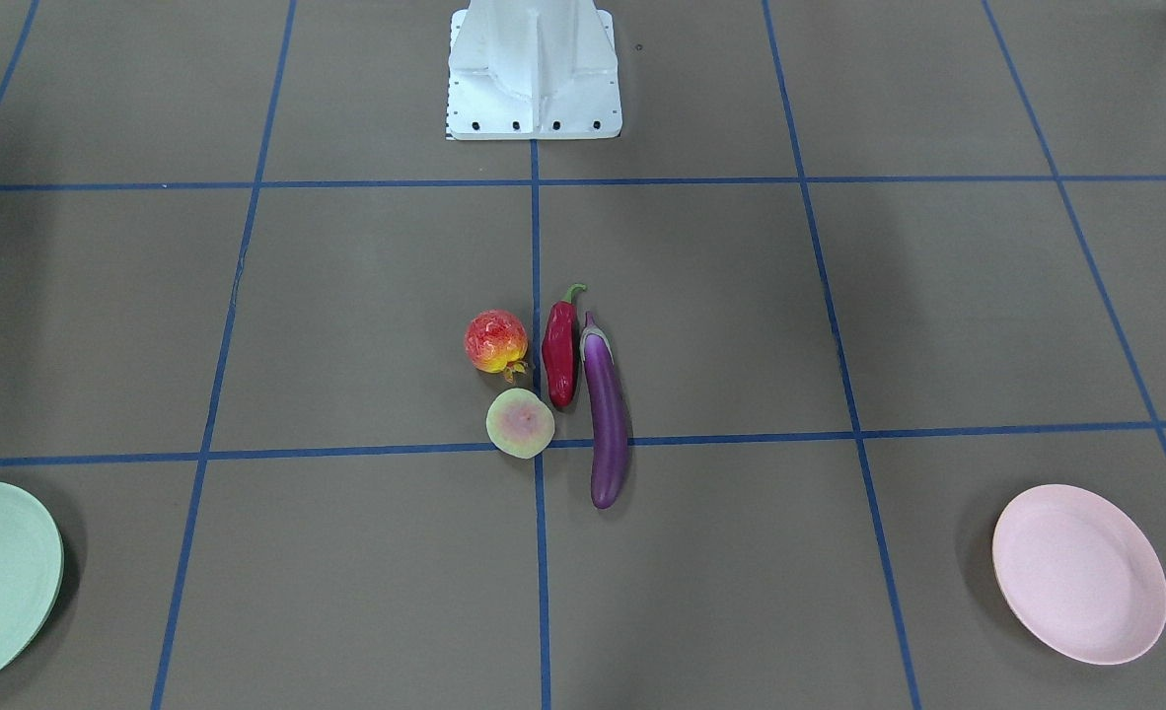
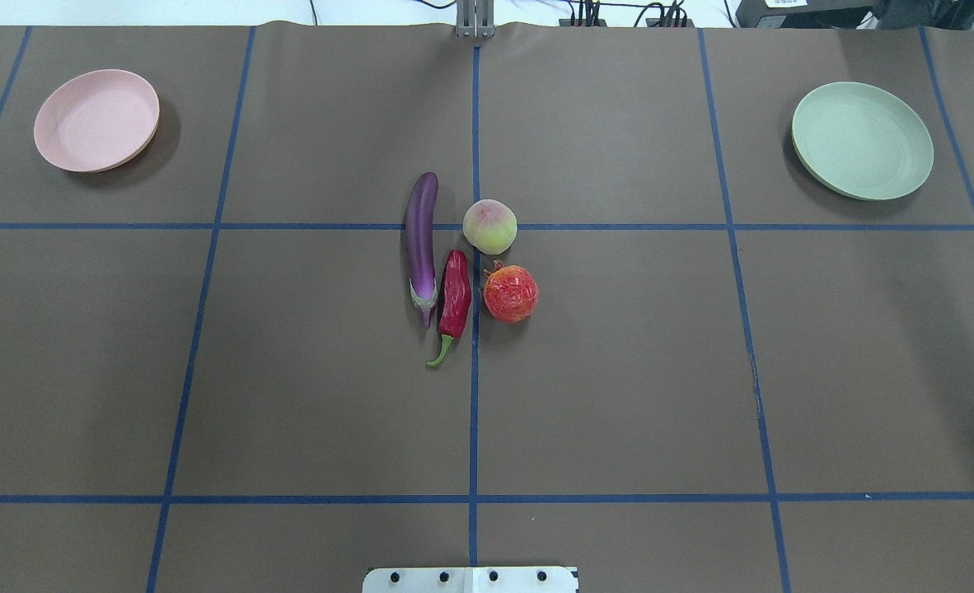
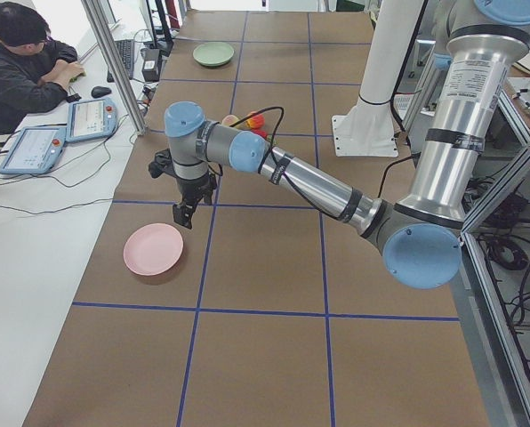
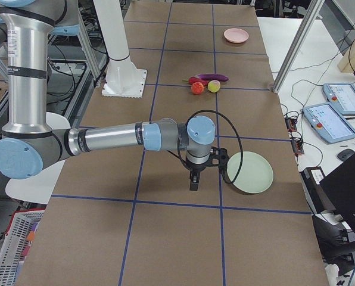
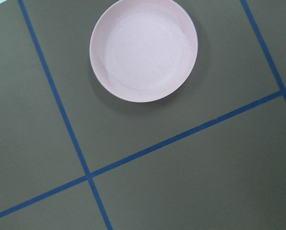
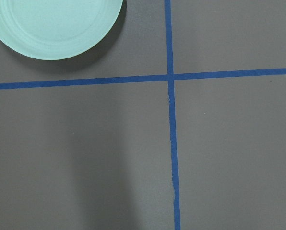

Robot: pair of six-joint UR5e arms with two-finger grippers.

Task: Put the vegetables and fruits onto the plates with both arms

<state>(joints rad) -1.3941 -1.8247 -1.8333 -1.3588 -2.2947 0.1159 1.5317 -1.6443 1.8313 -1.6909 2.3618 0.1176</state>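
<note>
**On the bench (image 1: pixel 366 296), four pieces of produce lay grouped at the centre**

Facing the robot, the camera showed the eggplant (image 1: pixel 606 424) lying lengthwise just beside the middle one of the blue tape lines (image 1: pixel 692 180), its pale cap toward the white base block (image 1: pixel 534 74). The chili pepper (image 1: pixel 560 353) lay close against it on the view's left, green stem also toward the base. The round fruit (image 1: pixel 495 341) sat just beside the chili. The peach (image 1: pixel 520 423) rested nearer the camera, at a tape crossing. The mint plate (image 1: pixel 1 582) lay at the view's left edge, partly cut off. The pink plate (image 1: pixel 1079 572) lay at the right. Both were well apart from the produce.

From overhead, the same cluster sat mid-bench, with the pink plate far left and the mint plate far right.

From the robot's left end, the left arm (image 3: pixel 314 182) reached out over the bench. The left claw (image 3: pixel 183 219) pointed down above the surface just beside the pink plate. It was spread open. An operator (image 3: pixel 20 62) sat at a side desk.

From the right end, the right arm (image 4: pixel 106 138) stretched out likewise. The right claw (image 4: pixel 193 185) pointed down near the mint plate, and it was open too.

The left wrist camera looked down on the pink plate beyond a tape crossing.

The right wrist camera caught the mint plate in its upper left corner, cut by the frame.
</note>
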